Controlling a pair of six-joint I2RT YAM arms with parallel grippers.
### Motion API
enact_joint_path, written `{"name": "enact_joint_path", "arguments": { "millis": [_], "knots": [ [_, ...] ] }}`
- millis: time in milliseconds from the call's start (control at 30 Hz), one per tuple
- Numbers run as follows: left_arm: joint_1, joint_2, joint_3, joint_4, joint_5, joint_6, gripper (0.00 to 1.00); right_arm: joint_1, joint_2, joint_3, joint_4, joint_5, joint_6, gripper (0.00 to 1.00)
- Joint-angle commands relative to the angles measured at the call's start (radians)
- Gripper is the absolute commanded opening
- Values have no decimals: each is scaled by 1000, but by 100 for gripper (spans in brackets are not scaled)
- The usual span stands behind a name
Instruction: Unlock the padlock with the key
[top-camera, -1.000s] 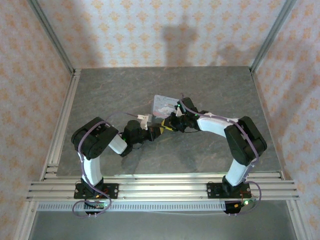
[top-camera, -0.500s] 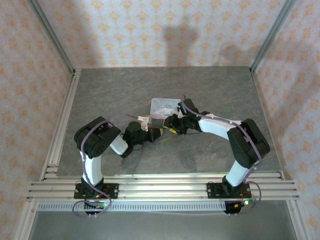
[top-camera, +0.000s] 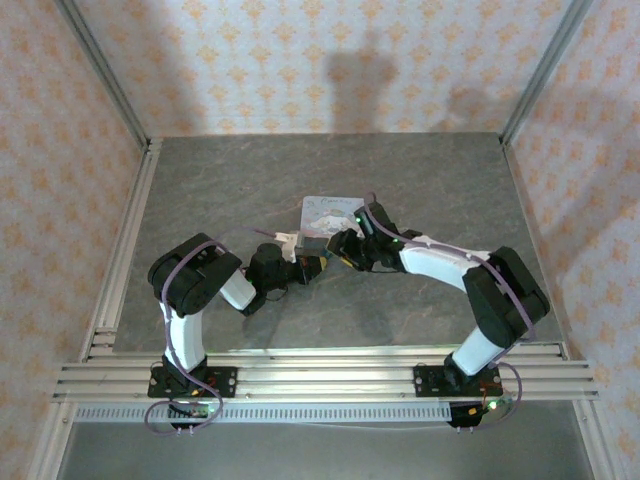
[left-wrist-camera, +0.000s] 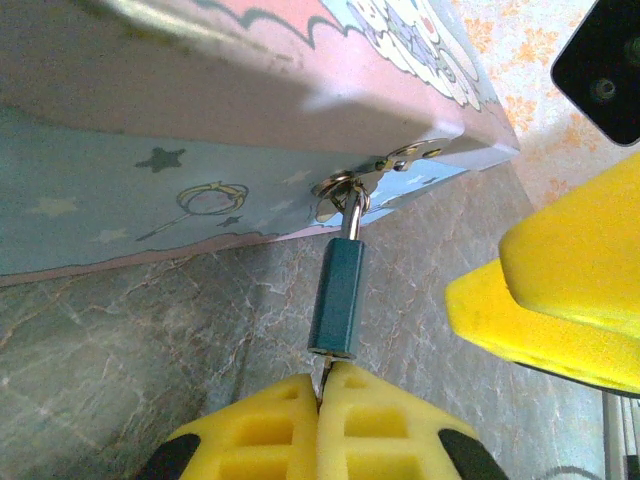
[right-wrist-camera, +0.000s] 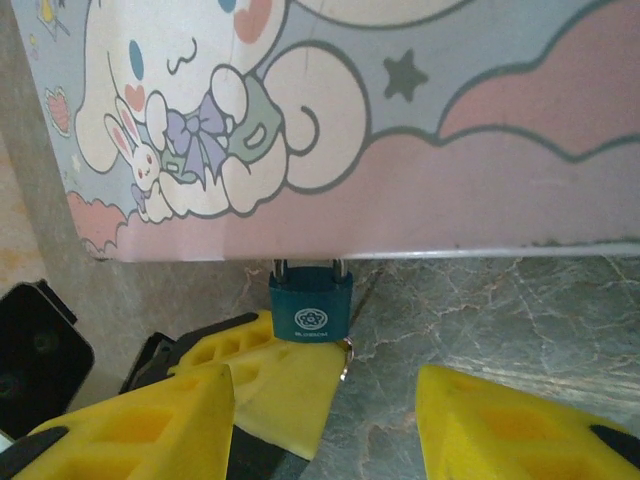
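The padlock (left-wrist-camera: 337, 295), a tiny dark teal block, hangs by its shackle from the metal hasp (left-wrist-camera: 372, 172) on the near side wall of a pale blue cartoon-printed tin (top-camera: 325, 212). The tin lies about the middle of the grey marbled table (top-camera: 200, 180). The lock's body points away from the tin toward the near side, close above the tabletop; whether it touches the surface cannot be told.

The left gripper (left-wrist-camera: 320, 388) is just at the padlock's lower end. Its yellow fingers are pressed together with no gap, pinching the thin metal key (left-wrist-camera: 325, 366), whose blade runs straight up into the bottom of the lock. In the right wrist view a small metal ring (right-wrist-camera: 345, 355) shows just under the lock, at its right corner (it looks to be part of the key).

The right gripper (right-wrist-camera: 325, 395) comes in from the right with its fingers spread wide and nothing between them. It sits just beside the left gripper's fingertips, with the padlock's round-badged face in line with the gap, untouched by either pad.
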Motion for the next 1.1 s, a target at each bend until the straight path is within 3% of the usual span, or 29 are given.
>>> {"name": "enact_joint_path", "arguments": {
  "millis": [0,767,900,1067],
  "knots": [
    [-2,-4,7,-15,-14,-6,0,6,9,-22,95,51,54,51],
    [-3,-67,8,-31,9,-28,0,55,137,-19,228,74,113,54],
    [-2,-82,9,-41,15,-32,0,64,144,-13,227,81,113,50],
    [-3,-105,6,-71,15,-18,0,66,143,-16,213,93,116,36]
  ]
}}
